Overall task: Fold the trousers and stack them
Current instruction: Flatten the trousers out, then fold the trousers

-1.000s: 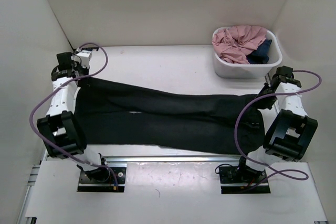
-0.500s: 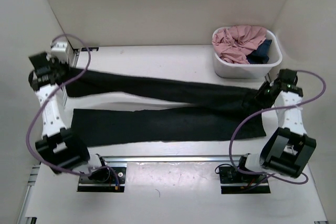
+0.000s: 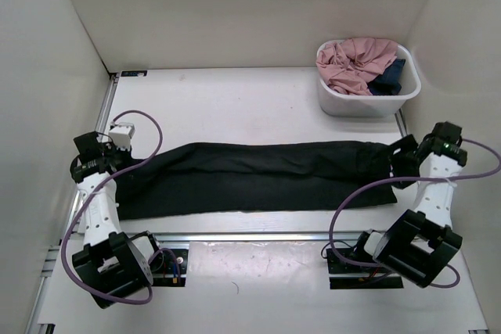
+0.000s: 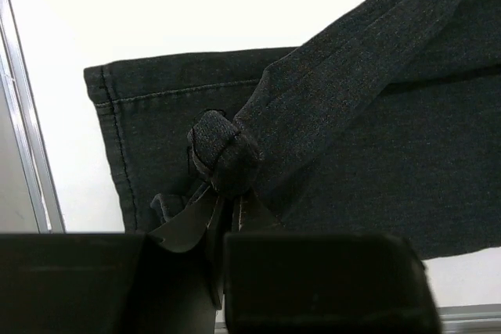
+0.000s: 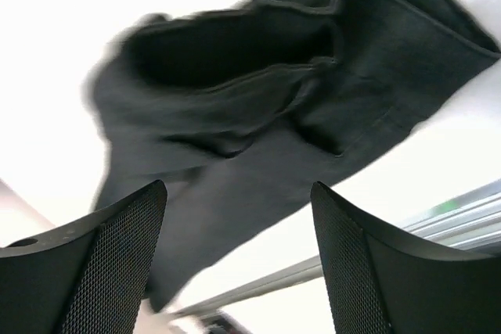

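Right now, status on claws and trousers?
Left claw shut on trousers, leg end. Right claw open at waist end. Lengthwise fold made, left end still held up. Bin apart, far right.

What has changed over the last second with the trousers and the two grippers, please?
Both arms swung the far leg of the trousers toward the near edge and onto the other leg, folding them lengthwise. The right gripper opened and let go. The left gripper stays shut on the hem end. The basket did not move.
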`<state>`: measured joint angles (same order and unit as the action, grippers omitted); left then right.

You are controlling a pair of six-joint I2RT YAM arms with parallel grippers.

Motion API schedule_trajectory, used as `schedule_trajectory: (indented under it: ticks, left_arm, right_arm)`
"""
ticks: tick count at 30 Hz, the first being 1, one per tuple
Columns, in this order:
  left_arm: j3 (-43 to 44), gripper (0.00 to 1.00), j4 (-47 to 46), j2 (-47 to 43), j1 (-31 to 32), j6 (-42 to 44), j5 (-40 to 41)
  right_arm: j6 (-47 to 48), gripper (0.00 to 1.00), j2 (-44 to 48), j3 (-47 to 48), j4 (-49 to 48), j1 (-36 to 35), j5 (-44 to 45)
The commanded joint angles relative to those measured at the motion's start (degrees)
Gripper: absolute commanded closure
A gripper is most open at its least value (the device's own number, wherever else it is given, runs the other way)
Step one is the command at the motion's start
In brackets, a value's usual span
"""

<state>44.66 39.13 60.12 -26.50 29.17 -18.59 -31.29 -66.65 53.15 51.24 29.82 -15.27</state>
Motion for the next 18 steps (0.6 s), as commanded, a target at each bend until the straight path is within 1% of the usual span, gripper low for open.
schedule_trajectory:
  ticks: [1, 3, 5, 6, 7, 8, 9, 10, 11, 13, 14, 15, 16, 17, 18]
  left_arm:
    - [0.34, 0.86, 1.55, -1.15, -0.31, 1.24, -0.22]
    - [0.34, 0.86, 2.34, -0.53, -0.31, 1.24, 0.83]
    - [0.95, 0.86, 2.88, -0.53, -0.31, 1.24, 0.84]
    - [0.95, 0.86, 2.88, 0.08, -0.31, 1.24, 0.84]
    - [1.47, 0.86, 3.4, 0.09, -0.31, 1.24, 0.84]
    - [1.48, 0.86, 3.4, 0.78, -0.31, 1.24, 0.84]
    - [2.09, 0.86, 3.93, 0.79, -0.31, 1.24, 0.31]
    - [2.09, 0.86, 3.93, 0.79, -0.31, 1.24, 0.31]
    - [2.09, 0.86, 3.93, 0.79, -0.31, 0.72, 0.31]
    - [2.09, 0.86, 3.93, 0.79, -0.31, 0.71, -0.22]
    - [2.09, 0.86, 3.93, 0.79, -0.31, 0.71, -0.22]
    - [2.09, 0.86, 3.93, 0.79, -0.31, 0.19, -0.22]
    - [2.09, 0.86, 3.93, 0.79, -0.31, 0.19, 0.3]
    - [2.09, 0.86, 3.93, 0.79, -0.31, 0.19, 0.31]
    - [2.09, 0.86, 3.93, 0.79, -0.31, 0.8, 0.31]
  right_arm:
    - [-6.33, 0.21, -2.59, 11.84, 5.68, 0.06, -3.89]
    - [-7.21, 0.2, -2.08, 16.44, 9.38, 0.06, -0.74]
    - [-8.52, 0.11, -1.47, 20.31, 13.08, 0.06, 2.51]
    - [-9.05, 0.1, -1.46, 22.77, 13.09, 0.06, 3.04]
    - [-9.05, 0.03, -2.25, 23.84, 10.83, -0.64, 2.27]
    - [-9.05, 0.01, -4.52, 25.15, 9.24, -0.64, 2.26]
    - [-9.05, 0.01, -6.19, 25.17, 7.4, -1.25, 1.65]
    - [-9.05, 0.01, -8.04, 25.17, 3.38, -1.78, 1.64]
    - [-9.05, 0.01, -12.75, 25.17, 2.21, -2.57, 2.17]
    - [-8.44, 0.01, -18.13, 25.17, -0.69, -4.15, 4.01]
    - [-7.83, 0.01, -23.82, 25.17, -2.1, -4.16, 4.02]
    - [-6.95, 0.01, -26.48, 25.17, -3.24, -5.03, -0.68]
    - [-6.94, 0.01, -28.95, 25.17, -3.86, -6.69, -2.73]
    - [-6.94, 0.01, -32.71, 25.17, -3.87, -7.93, -2.75]
    - [-6.25, 0.01, -34.14, 25.69, -3.87, -9.94, -2.75]
